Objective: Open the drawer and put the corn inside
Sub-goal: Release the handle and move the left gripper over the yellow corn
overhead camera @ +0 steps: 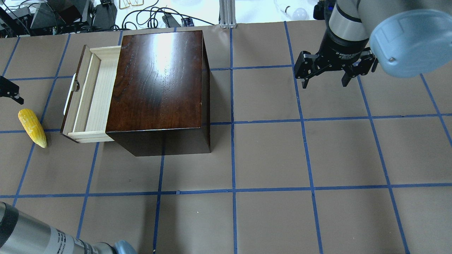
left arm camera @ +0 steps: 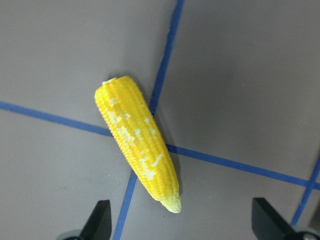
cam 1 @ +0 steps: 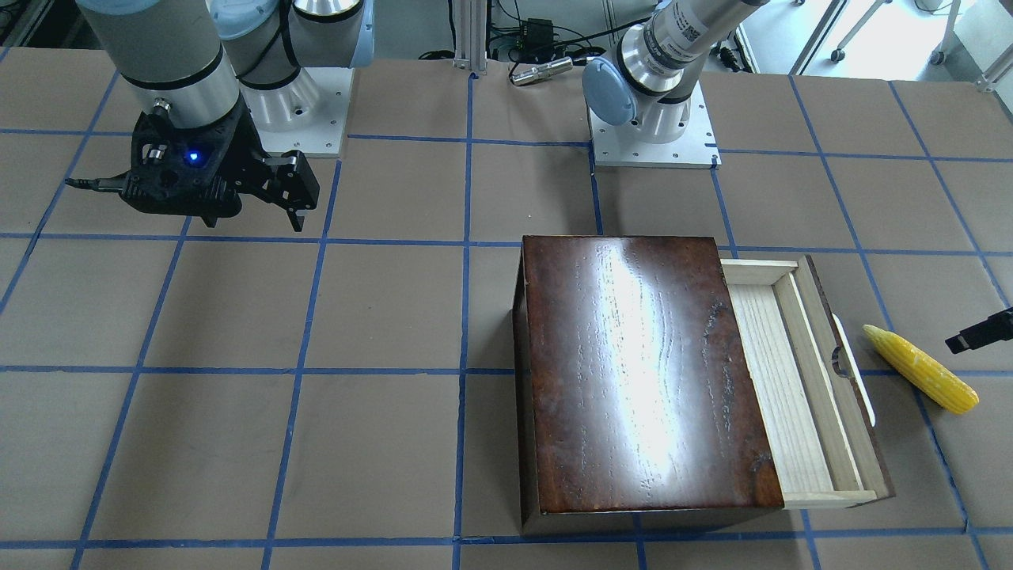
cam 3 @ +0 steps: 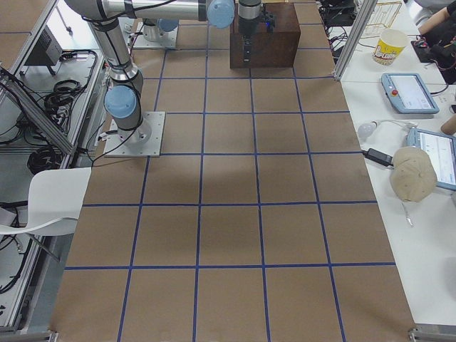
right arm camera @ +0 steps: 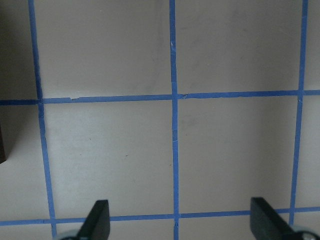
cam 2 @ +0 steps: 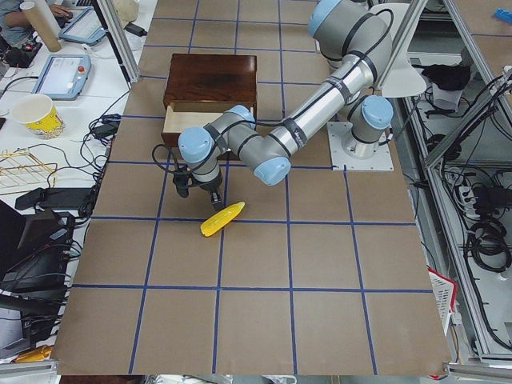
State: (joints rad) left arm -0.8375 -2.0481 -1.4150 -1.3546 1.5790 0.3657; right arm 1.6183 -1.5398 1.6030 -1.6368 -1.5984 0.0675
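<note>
One container matters on this table (cam 1: 237,317) — the glossy dark-brown box (cam 1: 641,372), whose drawer (cam 1: 779,380) stands partly pulled out on the side toward my left arm. The tray is shallow pale wood with a dark front panel and a white loop handle (cam 1: 855,372), and only its light wood floor shows between its walls. The rest of the tray is hidden under the box's top.

The corn (cam 1: 920,369) is not in it. It lies flat on the table just outside the drawer's front, near the handle but apart from it, across a crossing of blue tape (left arm camera: 165,75). My left gripper (left arm camera: 183,224) hangs over the cob with its jaws spread wide; in my left wrist view the fingertips (left arm camera: 102,220) show at the bottom edge, with the cob's pointed end between and ahead of them, nothing held.

My right gripper (overhead camera: 324,84) hovers over bare table well apart from the box, jaws likewise apart and holding nothing.

As for writing — white lettering (overhead camera: 348,54) runs round the black collar above my right gripper, too small to read for certain. A yellow printed paper cup (cam 2: 36,116) stands on the side bench, its print unreadable.
</note>
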